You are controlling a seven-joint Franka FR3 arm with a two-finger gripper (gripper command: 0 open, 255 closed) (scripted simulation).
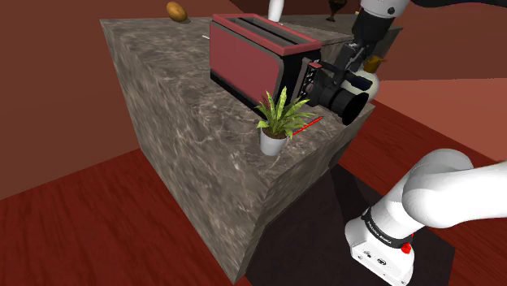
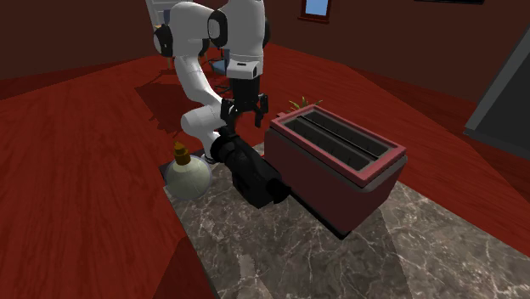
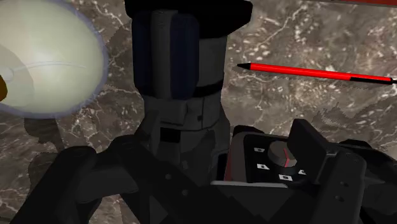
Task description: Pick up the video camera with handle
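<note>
The camera [image 2: 251, 176] is laid on the surface just beside the toaster [image 2: 340, 166], its long axis run along the toaster's side, directly beneath jaws spread wide and empty.

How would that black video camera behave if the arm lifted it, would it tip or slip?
Likely rigid: the video camera looks like one hard black body. Its long lens barrel juts out beyond the open gripper, so it might tilt lens-down when lifted. Its smooth casing may slip somewhat in the grasp.
</note>
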